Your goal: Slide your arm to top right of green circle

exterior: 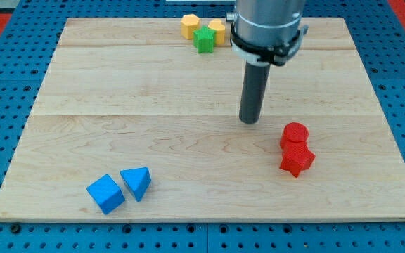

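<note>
Where my tip stands, green star upper-left

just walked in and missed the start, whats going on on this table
A robot arm ending in a dark rod is sliding my tip across a wooden board, touching no block right now. The tip sits mid-board, above and to the view's left of two red blocks. A green star block and two yellow blocks cluster at the view's top; two blue blocks lie at bottom left. No green circle shows.

The green star-shaped block lies flat near the view's top.
</note>
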You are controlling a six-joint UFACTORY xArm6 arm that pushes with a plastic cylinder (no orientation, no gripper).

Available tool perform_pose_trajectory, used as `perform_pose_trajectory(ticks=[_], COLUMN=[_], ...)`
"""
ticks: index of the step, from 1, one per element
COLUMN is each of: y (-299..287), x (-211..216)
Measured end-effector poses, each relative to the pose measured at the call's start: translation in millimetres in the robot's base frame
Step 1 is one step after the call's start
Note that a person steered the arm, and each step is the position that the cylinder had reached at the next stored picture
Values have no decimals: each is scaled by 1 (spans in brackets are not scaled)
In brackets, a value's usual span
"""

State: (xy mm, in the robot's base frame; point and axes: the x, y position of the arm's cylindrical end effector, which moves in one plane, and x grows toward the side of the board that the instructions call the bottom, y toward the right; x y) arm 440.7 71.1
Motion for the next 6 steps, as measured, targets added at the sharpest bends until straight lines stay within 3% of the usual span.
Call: perform_pose_trajectory(ticks=[3,4,6], y=[182,188,152], x=[-191,-235,-246])
